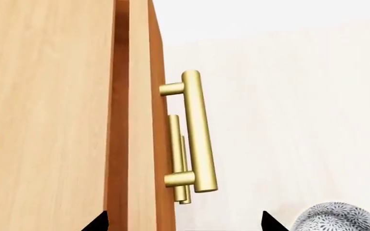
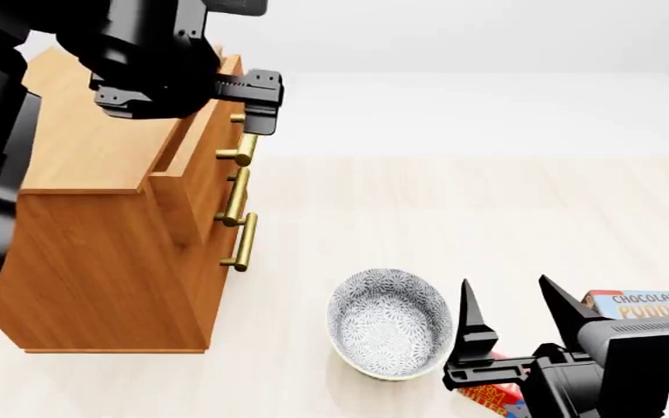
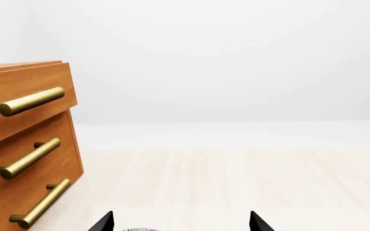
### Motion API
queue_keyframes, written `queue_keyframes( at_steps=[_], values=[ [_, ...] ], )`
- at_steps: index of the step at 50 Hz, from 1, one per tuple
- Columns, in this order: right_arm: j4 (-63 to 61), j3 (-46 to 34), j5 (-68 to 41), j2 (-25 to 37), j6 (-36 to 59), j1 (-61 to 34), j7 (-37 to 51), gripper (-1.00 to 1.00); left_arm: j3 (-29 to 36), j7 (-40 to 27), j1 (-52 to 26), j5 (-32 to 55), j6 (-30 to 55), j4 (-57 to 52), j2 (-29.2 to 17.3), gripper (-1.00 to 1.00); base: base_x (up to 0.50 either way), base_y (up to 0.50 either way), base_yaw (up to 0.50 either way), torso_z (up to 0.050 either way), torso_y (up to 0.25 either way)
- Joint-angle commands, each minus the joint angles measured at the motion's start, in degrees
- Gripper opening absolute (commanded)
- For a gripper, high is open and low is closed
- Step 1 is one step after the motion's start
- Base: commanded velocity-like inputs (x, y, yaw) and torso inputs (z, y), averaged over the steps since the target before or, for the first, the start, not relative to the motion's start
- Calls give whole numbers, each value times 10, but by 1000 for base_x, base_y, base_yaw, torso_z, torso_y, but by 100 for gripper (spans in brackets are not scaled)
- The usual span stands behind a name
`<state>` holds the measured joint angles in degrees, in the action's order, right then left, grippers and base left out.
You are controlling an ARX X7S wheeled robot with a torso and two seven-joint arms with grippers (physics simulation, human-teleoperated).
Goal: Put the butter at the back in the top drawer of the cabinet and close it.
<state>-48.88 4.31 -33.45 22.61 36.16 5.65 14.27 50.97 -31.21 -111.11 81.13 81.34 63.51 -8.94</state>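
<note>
Butter (image 2: 488, 394) lies just beneath the wide-open, empty right claw (image 2: 514, 315).

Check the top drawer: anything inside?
Top drawer is only slightly open. The gap is narrow, so most of its interior can't be seen.

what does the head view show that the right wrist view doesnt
Only the head view shows the left gripper open over the top drawer's handle, the right gripper open, the butter partly hidden beneath it, the Chocolate Pudding box, and most of the patterned bowl.

Only the right wrist view shows the drawer fronts from lower down, at a steep slant, with the top drawer standing out past the two below.

Both show the cabinet, its three brass handles and the pale floor.
</note>
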Motion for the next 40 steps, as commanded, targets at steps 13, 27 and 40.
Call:
queue_keyframes(
  at_steps=[13, 27, 40],
  values=[
    [0, 1, -8, 5, -4, 1, 4, 100, 69, 110, 1, -65, -36, 80, 41, 100, 0, 0, 0, 0, 0],
    [-2, 2, -13, 9, -4, 1, 8, 100, 78, 151, 9, -100, -42, 113, 57, 100, 0, 0, 0, 0, 0],
    [-5, 4, -17, 12, -8, 5, 9, 100, 8, 160, 28, -178, -32, 114, 60, 100, 0, 0, 0, 0, 0]
  ],
)
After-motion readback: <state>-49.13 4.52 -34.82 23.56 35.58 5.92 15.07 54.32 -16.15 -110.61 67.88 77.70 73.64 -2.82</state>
